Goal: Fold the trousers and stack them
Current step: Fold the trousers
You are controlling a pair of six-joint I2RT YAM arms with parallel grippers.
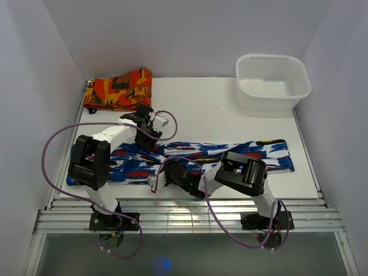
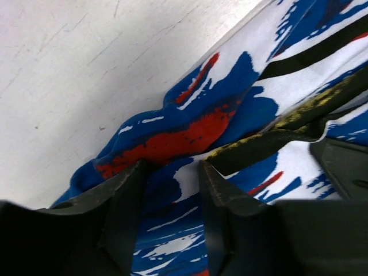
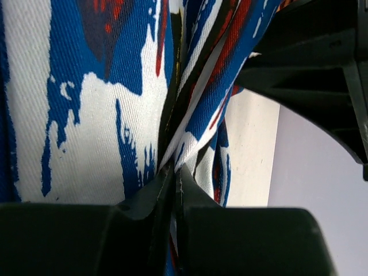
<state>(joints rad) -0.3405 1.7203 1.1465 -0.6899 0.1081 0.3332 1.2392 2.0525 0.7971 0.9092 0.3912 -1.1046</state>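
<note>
Trousers [image 1: 198, 153] lie stretched out flat along the near half of the desk [image 1: 213, 115], one end near the left edge and the other short of the right edge.

Left gripper [image 1: 148, 137] sits on the far long edge of the cloth, left of middle. Its fingers [image 2: 123, 210] stand apart astride a bunched ridge, nothing clamped.

Right gripper [image 1: 161, 179] is in from the near long edge, mid-cloth, roughly opposite. Its jaws are closed on a thin fold of the trousers.

Judgement: the far edge and the middle are being taken for a crosswise fold.
- Close the left on the ridge and catch every layer before lifting.
- Raise both grips together and level.
- Carry low toward the right edge so the ends meet square.
- Stay short of the orange patterned cloth [image 1: 118, 89] at the far-left corner and the white tub [image 1: 273, 80] at the far-right.
</note>
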